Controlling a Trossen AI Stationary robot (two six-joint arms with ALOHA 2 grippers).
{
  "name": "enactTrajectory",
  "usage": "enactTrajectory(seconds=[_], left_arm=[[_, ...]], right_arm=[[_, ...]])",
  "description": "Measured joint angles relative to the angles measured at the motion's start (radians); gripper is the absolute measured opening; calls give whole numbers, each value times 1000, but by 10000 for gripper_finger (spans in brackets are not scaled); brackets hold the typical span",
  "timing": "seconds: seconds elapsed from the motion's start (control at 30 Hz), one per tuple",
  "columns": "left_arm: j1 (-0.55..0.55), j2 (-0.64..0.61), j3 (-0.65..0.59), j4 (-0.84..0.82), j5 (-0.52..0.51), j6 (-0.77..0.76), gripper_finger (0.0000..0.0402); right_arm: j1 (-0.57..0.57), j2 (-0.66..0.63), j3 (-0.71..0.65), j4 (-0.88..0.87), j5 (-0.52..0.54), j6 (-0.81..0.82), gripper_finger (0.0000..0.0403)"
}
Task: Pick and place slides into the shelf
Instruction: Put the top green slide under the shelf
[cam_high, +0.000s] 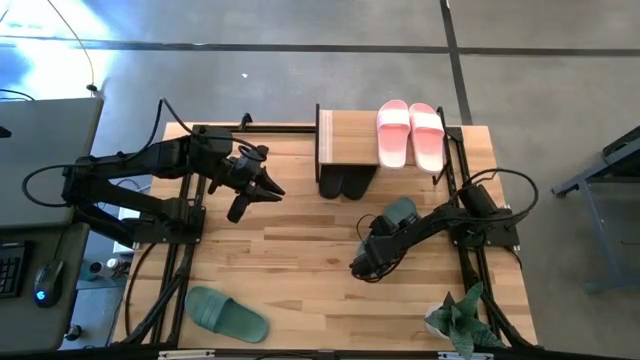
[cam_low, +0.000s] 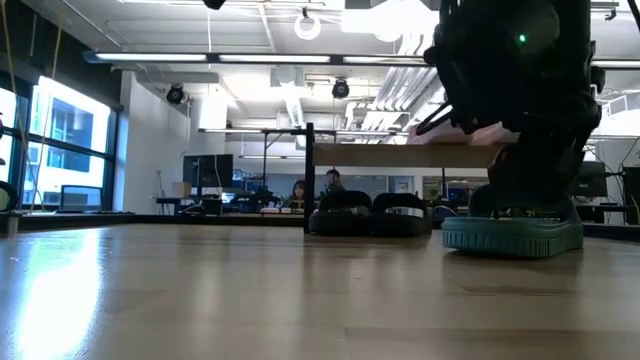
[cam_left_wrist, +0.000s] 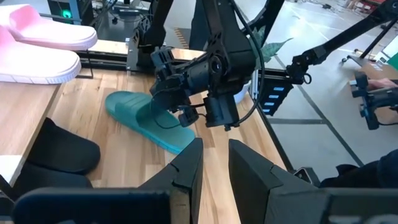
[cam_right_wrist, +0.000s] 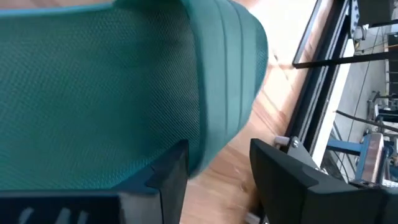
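The pink slides (cam_high: 410, 135) lie on top of the shelf (cam_high: 345, 140). The black slides (cam_high: 345, 184) stand under it, their heels sticking out. One dark green slide (cam_high: 400, 212) lies flat on the table at the right, and the other dark green slide (cam_high: 226, 313) lies near the front left. My right gripper (cam_high: 378, 240) is open and low over the right green slide (cam_right_wrist: 112, 87), with the slide's side edge between its fingers. My left gripper (cam_left_wrist: 216, 162) is open and empty, above the table left of the shelf. My right gripper comes down on the green slide from above, one finger (cam_right_wrist: 168, 177) over the slide's surface and the other (cam_right_wrist: 280, 171) outside its side edge (cam_right_wrist: 214, 143). The slide lies flat on the table (cam_low: 510, 235). I cannot tell whether the fingers touch it.
A potted plant (cam_high: 460, 320) stands at the table's near right corner. Black frame rails (cam_high: 470, 260) run along the table's left and right sides. Bare tabletop (cam_high: 290, 270) lies between the arms. People show in the room beyond, in the low view (cam_low: 298, 190).
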Motion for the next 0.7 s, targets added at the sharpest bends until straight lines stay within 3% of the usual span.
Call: enactTrajectory(seconds=[0.33,0.7], left_arm=[[0,0,0,0,-1,0,63],[0,0,0,-22,-7,8,63]], right_arm=[[-18,0,-73,26,21,0,152],[-33,0,-105,-34,86,-37,9]])
